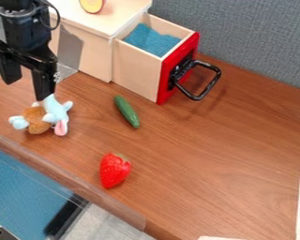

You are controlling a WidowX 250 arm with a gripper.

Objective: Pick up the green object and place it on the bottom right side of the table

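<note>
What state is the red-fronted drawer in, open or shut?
Open: the drawer juts out from the wooden cabinet, and the blue cloth inside it shows from above.

The drawer [137, 71] has a red front, pale wood sides, a black handle [199, 95] and blue cloth [151, 40] inside. Near the drawer, the cucumber [127, 111] is green. Farther from the drawer, the strawberry [115, 170] is red, the toy [37, 123] pale blue, brown and pink. Around the drawer, the table [209, 159] is brown, wood-grained; left of the drawer, the gripper [28, 89] is black.
</note>
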